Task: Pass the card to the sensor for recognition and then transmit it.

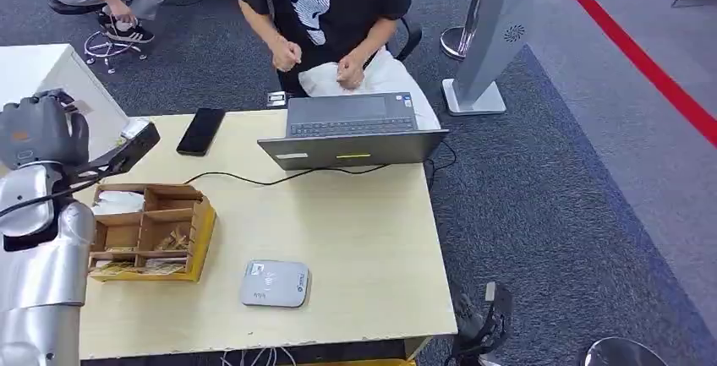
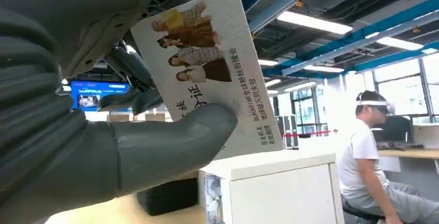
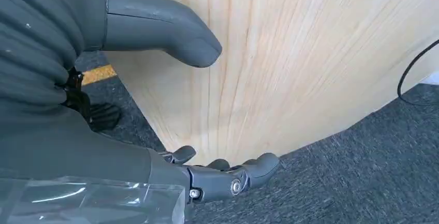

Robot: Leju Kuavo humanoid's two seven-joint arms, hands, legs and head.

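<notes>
My left hand [image 1: 38,129] is raised over the table's left end and pinches the card [image 1: 135,144], which juts out toward the far side by the white cabinet. In the left wrist view the card [image 2: 207,69] is white with a photo of several people and printed text, clamped between the thumb [image 2: 171,141] and the dark fingers behind it. The sensor [image 1: 273,283], a flat grey pad, lies on the table near its front edge, well to the right of and below the card. My right hand [image 1: 478,324] hangs open beside the table's front right corner, fingers [image 3: 233,177] apart and holding nothing.
A wooden compartment box [image 1: 152,231] with papers sits under my left hand. A laptop [image 1: 351,129], a black phone [image 1: 201,131] and a cable lie at the far side, where a seated person [image 1: 325,11] faces me. A white cabinet [image 1: 42,70] stands left.
</notes>
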